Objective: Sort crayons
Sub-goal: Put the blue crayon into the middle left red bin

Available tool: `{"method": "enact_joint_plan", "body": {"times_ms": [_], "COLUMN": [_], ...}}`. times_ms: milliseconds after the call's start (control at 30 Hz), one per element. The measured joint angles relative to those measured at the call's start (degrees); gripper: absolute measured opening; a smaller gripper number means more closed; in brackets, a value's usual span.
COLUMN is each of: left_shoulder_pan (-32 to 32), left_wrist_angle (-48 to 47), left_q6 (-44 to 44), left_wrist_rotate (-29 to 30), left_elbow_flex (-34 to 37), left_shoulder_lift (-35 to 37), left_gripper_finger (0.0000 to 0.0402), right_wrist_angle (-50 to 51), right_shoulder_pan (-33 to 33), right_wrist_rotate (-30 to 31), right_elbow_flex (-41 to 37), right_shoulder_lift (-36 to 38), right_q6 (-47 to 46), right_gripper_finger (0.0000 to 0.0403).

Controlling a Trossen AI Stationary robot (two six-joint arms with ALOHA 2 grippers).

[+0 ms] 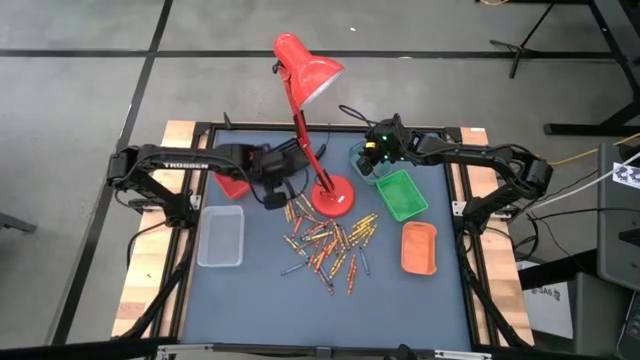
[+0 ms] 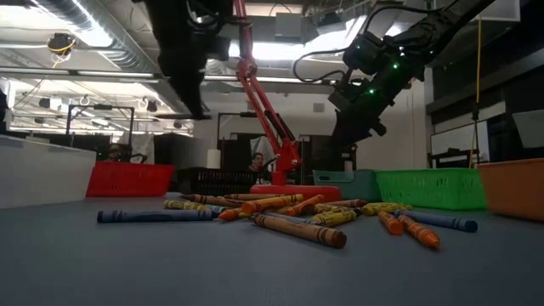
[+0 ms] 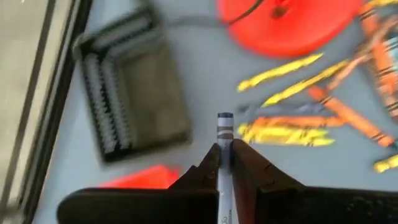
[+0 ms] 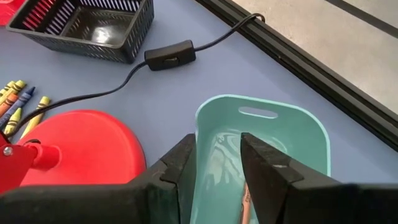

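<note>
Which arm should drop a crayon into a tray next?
Left. Its gripper is shut on a blue-grey crayon near the black basket. The right gripper hangs open over the teal tray, where a crayon already lies, so it carries nothing.

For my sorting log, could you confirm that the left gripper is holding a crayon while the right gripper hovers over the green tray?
Not quite: the right gripper hovers over the teal tray, as the right wrist view shows; the green tray sits beside it. The left gripper does hold a crayon.
</note>
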State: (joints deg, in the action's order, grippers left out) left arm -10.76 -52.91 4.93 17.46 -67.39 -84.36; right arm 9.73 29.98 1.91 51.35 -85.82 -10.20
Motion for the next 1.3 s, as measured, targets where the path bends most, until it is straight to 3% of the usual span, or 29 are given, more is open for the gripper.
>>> {"method": "enact_joint_plan", "body": {"times_ms": [267,567,1100,1300], "left_shoulder_pan": [-3.7,-8.2,-11.0,-11.0], "left_wrist_angle": [-11.1,-10.6,-10.4,-8.9], "left_q6": [8.3,9.6,9.5,9.5], "left_wrist_rotate": [5.8,9.0,9.2,8.6], "left_elbow_flex": [1.8,8.0,9.1,9.1], "left_shoulder_lift": [0.1,0.1,0.1,0.1], "left_gripper_finger": [0.0005,0.0005,0.0006,0.0048], "right_wrist_angle": [0.9,0.9,0.8,0.8], "right_shoulder_pan": [0.0,0.0,0.0,0.0], "right_wrist_rotate": [0.0,0.0,0.0,0.0], "right_elbow_flex": [0.0,0.0,0.0,0.0], "right_shoulder_lift": [0.0,0.0,0.0,0.0], "right_q6": [0.0,0.0,0.0,0.0], "right_gripper_finger": [0.0124,0.0124,0.0124,0.0124]}}
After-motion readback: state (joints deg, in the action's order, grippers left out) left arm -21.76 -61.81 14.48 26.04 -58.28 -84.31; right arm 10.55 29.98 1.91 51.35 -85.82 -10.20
